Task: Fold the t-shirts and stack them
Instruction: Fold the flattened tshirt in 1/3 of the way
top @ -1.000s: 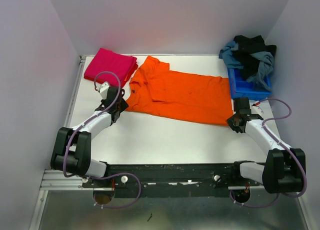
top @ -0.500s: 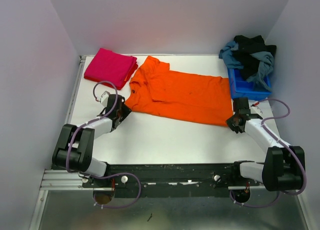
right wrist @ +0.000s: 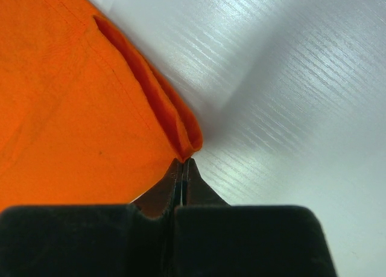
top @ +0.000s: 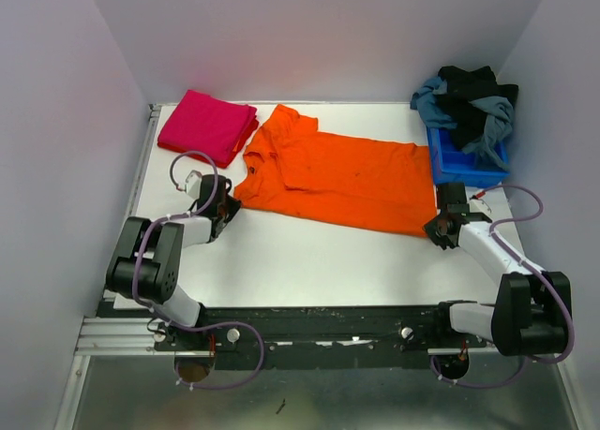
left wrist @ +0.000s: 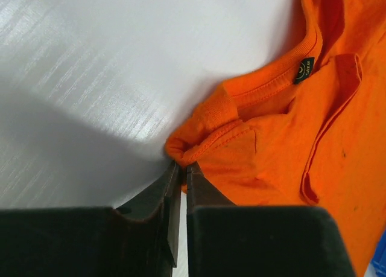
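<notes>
The orange t-shirt lies spread flat across the middle of the table, collar to the left. The magenta-pink t-shirt lies folded to a rectangle at the back left. My left gripper sits low at the orange shirt's near-left shoulder. In the left wrist view its jaws are pinched on a bunched edge of the orange t-shirt. My right gripper is at the shirt's near-right hem corner. In the right wrist view it is shut on the folded corner of the orange cloth.
A blue bin at the back right holds a heap of grey, blue and black clothes. White walls enclose the table on the left, back and right. Bare white table lies between the shirt and the arm bases.
My left arm has lowered and its gripper has dropped to the table at the shirt's near-left shoulder. The right gripper has stayed at the hem corner. The shirt has barely shifted.
</notes>
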